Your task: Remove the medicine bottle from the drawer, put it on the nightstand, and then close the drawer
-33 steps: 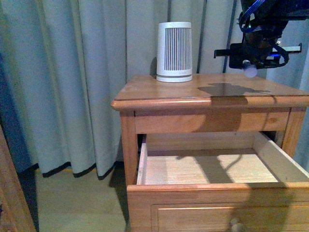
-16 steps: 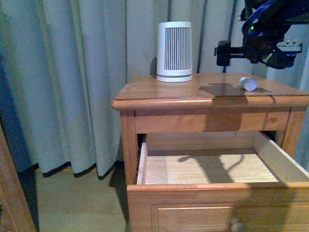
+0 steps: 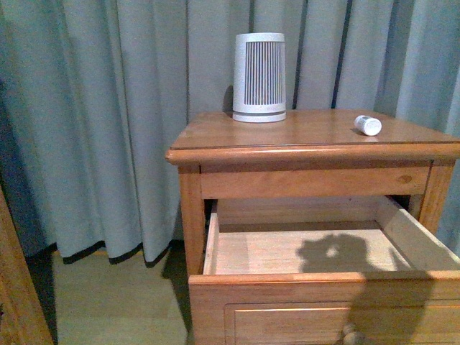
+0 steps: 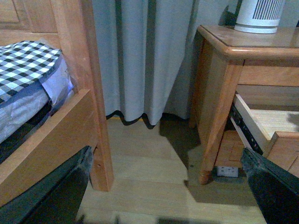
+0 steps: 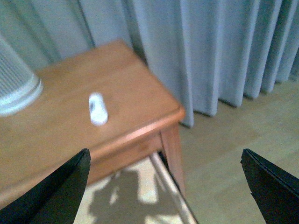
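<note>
nightstand (image 3: 316,151) stands on pale wood floor (image 3: 115,302), against grey curtain. On its top: medicine bottle (image 3: 368,125) lying on its side near the right edge, and a white slatted cylinder (image 3: 259,77) upright at the back, well apart from the bottle. Upper drawer (image 3: 316,251) pulled out; visible part of its pale interior bare.

place: bedroom (home) | cues: wooden nightstand (image 3: 316,147); bed (image 4: 28,88) with checked bedding; floor-length curtains (image 3: 108,108)
</note>
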Controlling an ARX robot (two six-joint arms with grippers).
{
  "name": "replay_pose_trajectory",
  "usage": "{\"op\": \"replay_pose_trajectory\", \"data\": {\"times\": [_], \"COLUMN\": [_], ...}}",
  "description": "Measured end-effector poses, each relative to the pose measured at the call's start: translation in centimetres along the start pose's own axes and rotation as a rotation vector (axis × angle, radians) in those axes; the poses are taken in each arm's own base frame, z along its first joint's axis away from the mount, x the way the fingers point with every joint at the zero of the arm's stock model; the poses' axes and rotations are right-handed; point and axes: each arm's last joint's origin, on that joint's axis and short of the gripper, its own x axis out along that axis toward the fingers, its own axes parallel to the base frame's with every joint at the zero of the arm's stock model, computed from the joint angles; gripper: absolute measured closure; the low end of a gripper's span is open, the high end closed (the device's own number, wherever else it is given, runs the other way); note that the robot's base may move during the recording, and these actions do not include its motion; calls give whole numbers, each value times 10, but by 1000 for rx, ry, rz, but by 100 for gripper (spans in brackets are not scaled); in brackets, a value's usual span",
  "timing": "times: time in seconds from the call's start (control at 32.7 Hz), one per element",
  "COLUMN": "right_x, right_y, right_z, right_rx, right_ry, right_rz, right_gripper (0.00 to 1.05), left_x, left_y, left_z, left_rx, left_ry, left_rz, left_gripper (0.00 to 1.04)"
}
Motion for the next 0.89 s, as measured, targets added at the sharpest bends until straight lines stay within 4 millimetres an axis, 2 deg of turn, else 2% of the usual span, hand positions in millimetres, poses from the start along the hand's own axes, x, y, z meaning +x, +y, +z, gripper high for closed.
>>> {"op": "replay_pose_trajectory", "data": {"times": [0.09, 0.15, 0.21, 0.34, 0.4, 0.46, 0.55, 0.7, 0.89], "right_x": [-23, -31, -40, -44, -42, -34, -20, 0, 46], "right_y": [-15, -24, -38, -55, -61, -63, -61, -51, -26], "right_z": [-43, -64, -105, -175, -202, -219, -232, -238, -235], "right_rx": [-23, -37, -69, -138, -176, -198, -224, -259, -333], "right_ry": [83, 129, 198, 343, 381, 387, 375, 345, 237], "right_rz": [26, 28, 19, 44, 44, 37, 34, 44, 46], "right_gripper": [7, 7, 7, 7, 7, 7, 7, 7, 7], "left_x": [0, 0, 0, 0, 0, 0, 0, 0, 0], "left_y": [0, 0, 0, 0, 0, 0, 0, 0, 0], "left_z": [0, 0, 0, 0, 0, 0, 0, 0, 0], "left_rx": [0, 0, 0, 0, 0, 0, 0, 0, 0], "left_ry": [0, 0, 0, 0, 0, 0, 0, 0, 0], "left_rz": [0, 0, 0, 0, 0, 0, 0, 0, 0], "left_gripper": [7, 7, 7, 7, 7, 7, 7, 7, 7]}}
